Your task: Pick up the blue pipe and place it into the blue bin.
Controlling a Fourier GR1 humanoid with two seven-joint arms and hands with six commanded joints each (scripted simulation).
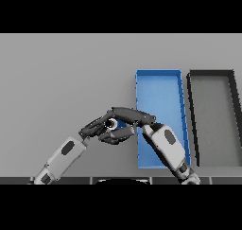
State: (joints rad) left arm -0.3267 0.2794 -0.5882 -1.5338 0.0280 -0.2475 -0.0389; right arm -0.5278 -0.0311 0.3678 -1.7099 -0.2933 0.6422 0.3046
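The blue pipe (pixel 122 125) shows only as a small blue patch with a round pale end facing left, just left of the blue bin (pixel 159 89). My right hand (pixel 133 116) reaches in from the lower right across the bin's left wall, with fingers above and thumb below curled round the pipe. Coming from the lower left, my left hand (pixel 93 128) has its fingers stretched out, their tips right at the pipe's round end. Most of the pipe is hidden by the two hands.
A black bin (pixel 213 84) stands right beside the blue bin on its right side. My right forearm lies over the blue bin's near half. Grey table stretches to the left and behind.
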